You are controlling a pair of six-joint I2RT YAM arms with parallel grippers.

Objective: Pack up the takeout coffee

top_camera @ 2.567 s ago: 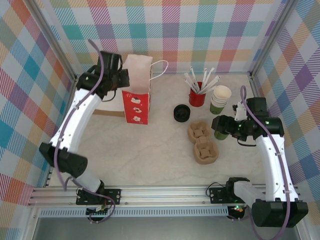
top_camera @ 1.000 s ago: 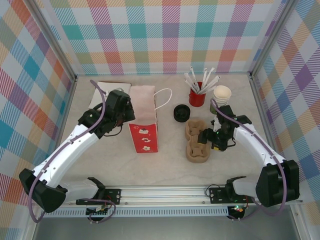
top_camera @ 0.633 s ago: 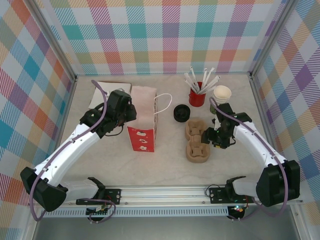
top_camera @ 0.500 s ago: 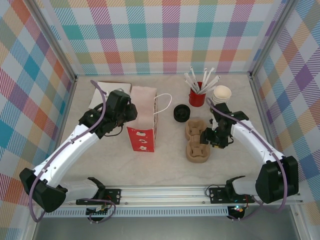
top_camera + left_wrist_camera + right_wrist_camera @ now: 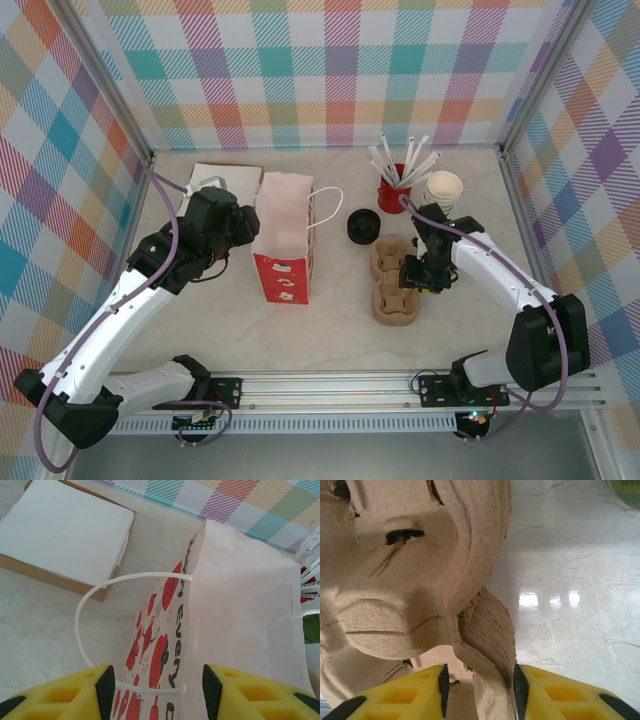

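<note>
The takeout coffee is hidden. A tall red paper bag [image 5: 283,262] stands left of centre, its printed side [image 5: 165,630] and white cord handle [image 5: 82,610] close in the left wrist view. My left gripper [image 5: 240,222] [image 5: 156,685] is open at the bag's left top edge, with the edge and cord between the pads, untouched. My right gripper [image 5: 412,272] [image 5: 479,685] is open and straddles the rim of a stack of brown pulp cup carriers [image 5: 398,302] [image 5: 410,580]. Its right pad [image 5: 520,682] is against the rim and its left pad stands slightly off. A green cup edge [image 5: 626,487] shows; which cup it is I cannot tell.
At the back right stand a red cup of wrapped straws [image 5: 393,195] and a stack of lidless green cups [image 5: 441,190]. Black lids [image 5: 363,226] sit between the bag and the carriers. A flat white box [image 5: 215,178] [image 5: 60,530] lies behind the left arm. Plaid walls enclose the table.
My left gripper has opened, let go of the bag's top and drawn back to the left. My right gripper's jaws have narrowed around the carrier rim while the arm shifted slightly.
</note>
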